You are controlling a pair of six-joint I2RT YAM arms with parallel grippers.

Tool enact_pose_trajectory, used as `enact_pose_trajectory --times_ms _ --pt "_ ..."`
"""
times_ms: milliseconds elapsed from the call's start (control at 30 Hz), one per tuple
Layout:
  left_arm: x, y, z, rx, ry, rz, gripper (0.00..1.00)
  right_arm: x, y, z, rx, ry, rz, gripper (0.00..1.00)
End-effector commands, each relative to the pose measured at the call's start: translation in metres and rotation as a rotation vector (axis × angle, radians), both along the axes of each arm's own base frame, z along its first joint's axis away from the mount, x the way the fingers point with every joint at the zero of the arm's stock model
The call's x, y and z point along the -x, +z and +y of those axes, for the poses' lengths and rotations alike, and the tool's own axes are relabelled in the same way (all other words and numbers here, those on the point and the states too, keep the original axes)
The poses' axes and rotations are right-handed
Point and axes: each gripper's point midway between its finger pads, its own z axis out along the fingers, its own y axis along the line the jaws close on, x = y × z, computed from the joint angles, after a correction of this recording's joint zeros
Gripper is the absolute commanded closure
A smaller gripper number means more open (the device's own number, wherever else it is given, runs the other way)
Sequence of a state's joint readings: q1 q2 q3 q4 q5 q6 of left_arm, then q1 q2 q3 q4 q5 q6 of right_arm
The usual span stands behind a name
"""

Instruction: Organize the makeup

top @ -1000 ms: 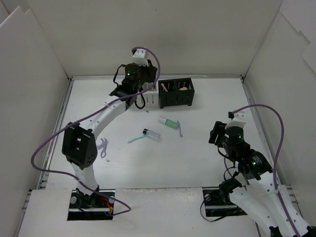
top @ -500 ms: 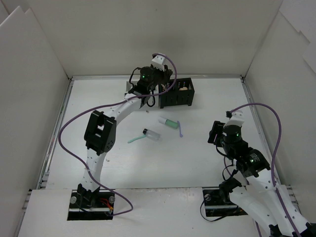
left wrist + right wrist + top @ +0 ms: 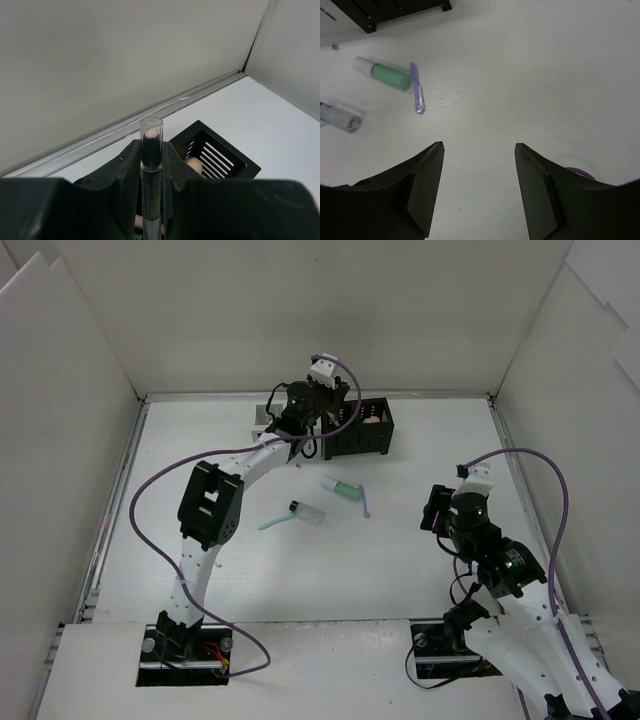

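Stick clamped over the black box

At the back of the desk [image 3: 430, 440], the left gripper [image 3: 151, 152] is clamped on 1 slim stick [image 3: 151, 131] with a clear cap, held upright. It hangs above the black slotted box [image 3: 227, 161], where 1 peach sponge [image 3: 193, 164] shows in a compartment. Mid-desk lie 4 loose items: mint stick [image 3: 272, 524], clear vial [image 3: 307, 511], mint-green tube [image 3: 342, 487], and purple stick [image 3: 366, 502]. Further right, the right gripper [image 3: 479, 150] has its fingers apart over bare desk, holding nothing.
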State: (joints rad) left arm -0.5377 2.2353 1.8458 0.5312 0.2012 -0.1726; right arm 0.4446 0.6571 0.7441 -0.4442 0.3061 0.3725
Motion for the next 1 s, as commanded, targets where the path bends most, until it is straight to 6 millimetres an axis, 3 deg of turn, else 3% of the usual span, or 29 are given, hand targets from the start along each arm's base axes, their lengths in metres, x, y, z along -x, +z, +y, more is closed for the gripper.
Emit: enact_pose_trajectory --times_ms 0,167,300,367,500,600,767,800,900,967 --pt "0.009 0.082 0.002 0.079 -0.006 -0.194 0.90 -0.011 0.010 0.000 -0.012 -0.020 -0.051 0.44" --pt "0.015 0.069 0.001 0.058 -0.029 -0.174 0.84 -0.010 0.011 0.000 -0.012 -0.019 -0.052 0.44" --pt "0.020 0.066 0.005 0.039 -0.026 -0.171 0.71 -0.011 0.011 0.000 -0.011 -0.019 -0.052 0.44" --pt "0.024 0.070 0.007 0.037 -0.027 -0.175 0.68 -0.011 0.011 0.000 -0.009 -0.016 -0.052 0.44" --pt "0.032 0.083 0.014 0.043 -0.017 -0.184 0.45 -0.011 0.012 0.000 -0.010 -0.018 -0.052 0.44" --pt "0.041 0.097 0.024 0.043 0.007 -0.181 0.39 -0.012 0.011 0.003 -0.011 -0.008 -0.047 0.44" --pt "0.075 0.124 0.055 0.049 0.059 -0.172 0.29 -0.013 0.012 0.008 -0.019 0.018 -0.039 0.44" --pt "0.088 0.145 0.066 0.065 0.073 -0.184 0.26 -0.013 0.013 0.012 -0.029 0.037 -0.036 0.44" --pt "0.106 0.136 0.084 0.028 0.130 -0.063 0.22 -0.013 0.013 0.020 -0.040 0.083 -0.022 0.45" --pt "0.122 0.131 0.110 0.015 0.219 0.045 0.20 -0.015 0.011 0.024 -0.037 0.097 -0.005 0.46"
